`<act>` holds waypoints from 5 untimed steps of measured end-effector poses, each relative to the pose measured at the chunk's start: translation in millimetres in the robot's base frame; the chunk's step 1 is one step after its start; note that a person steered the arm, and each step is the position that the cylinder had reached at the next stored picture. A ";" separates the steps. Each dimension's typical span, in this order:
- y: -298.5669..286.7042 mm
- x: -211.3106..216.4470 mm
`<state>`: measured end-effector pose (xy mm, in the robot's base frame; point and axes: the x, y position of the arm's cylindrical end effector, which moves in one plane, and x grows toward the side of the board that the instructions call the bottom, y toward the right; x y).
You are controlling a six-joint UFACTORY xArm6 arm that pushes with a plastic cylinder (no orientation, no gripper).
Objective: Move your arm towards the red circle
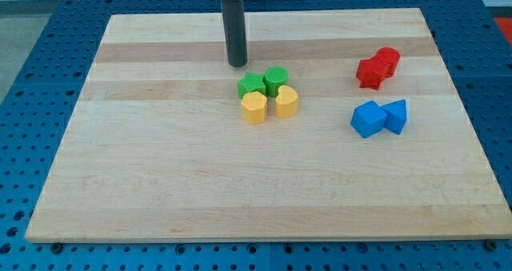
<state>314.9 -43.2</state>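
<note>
While my tip (238,64) is sitting bare, grasping nothing, just up-left of the green blocks (262,83), it is risking nudging them sweeping toward the red circle (387,60).

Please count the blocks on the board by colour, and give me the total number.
Green: 2, a star-like block and a round block
Yellow: 2
Red: 2
Blue: 2
Total: 8
</note>
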 end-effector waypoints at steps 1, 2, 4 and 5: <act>41.9 -4.9; 96.8 -11.0; 209.6 -14.5; 257.0 -19.6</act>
<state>295.3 213.8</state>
